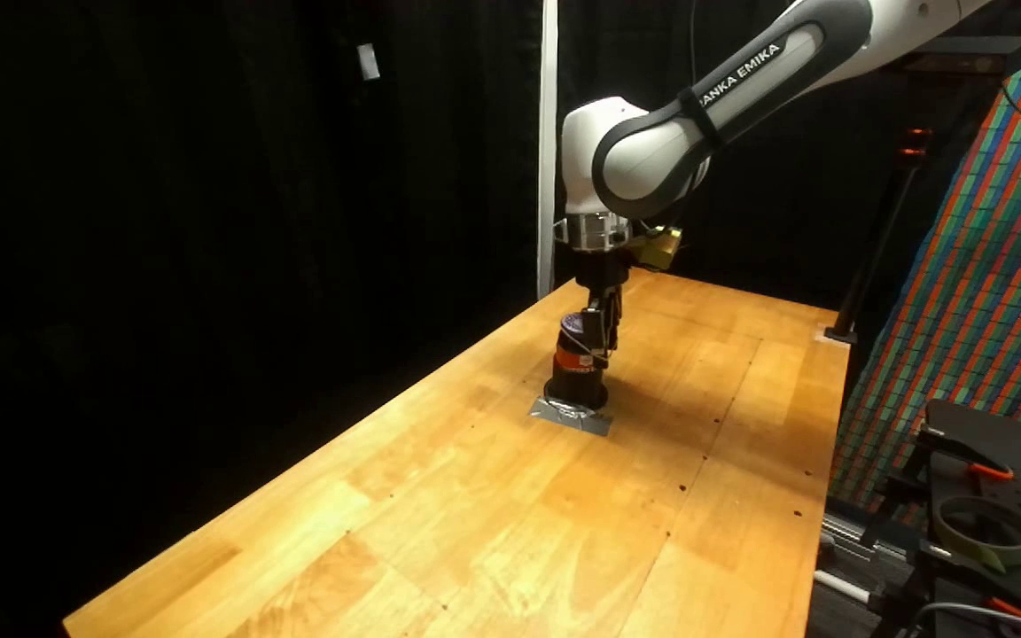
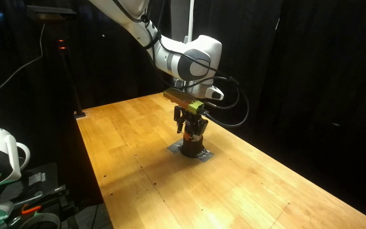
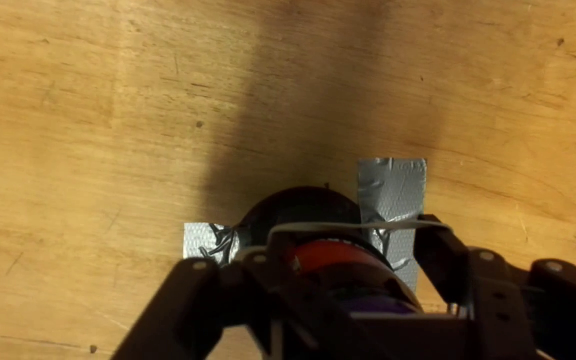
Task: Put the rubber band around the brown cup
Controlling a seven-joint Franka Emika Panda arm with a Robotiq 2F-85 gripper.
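Well inside table edges (image 1: 814, 478), pincer (image 2: 190, 129) stretches rubber band (image 3: 328, 226).

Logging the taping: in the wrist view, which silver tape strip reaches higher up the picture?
The strip on the picture's right; the left-hand strip tops out clearly lower.

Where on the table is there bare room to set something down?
In both exterior views, the table is bare, hole-dotted wood from the silver tape down to the picture's bottom edge. It's crowded at the cup, where the tool holds the rubber band stretched.
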